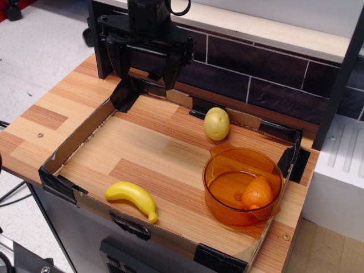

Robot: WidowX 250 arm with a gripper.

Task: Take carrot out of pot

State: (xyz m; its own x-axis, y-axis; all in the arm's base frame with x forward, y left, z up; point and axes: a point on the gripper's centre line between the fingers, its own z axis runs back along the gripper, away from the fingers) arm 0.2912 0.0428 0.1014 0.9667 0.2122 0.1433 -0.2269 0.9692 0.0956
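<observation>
The carrot (257, 193) lay inside the pot (227, 169), resting on the pot's floor against the wall on the near right side, its fatter end toward the rim. The pot stood at the right end of the tray (85, 133), with the potato (216, 123) just behind it and the banana (132, 198) well apart to the left along the front edge. The gripper (145, 62) hung high over the back left corner of the tray, far from the pot, its two fingers spread apart and holding nothing. The carrot looked like smooth, hard toy plastic, so it was probably light and stiff but slippery, and its egg-like shape could squirt out of a pinch placed near the tapered end. The safest hold seemed to be across its thickest middle, coming down from above, with the fingers lined up so that neither struck the pot's wall, since the carrot sat so close to it. The pot itself looked light enough to shift if bumped.
</observation>
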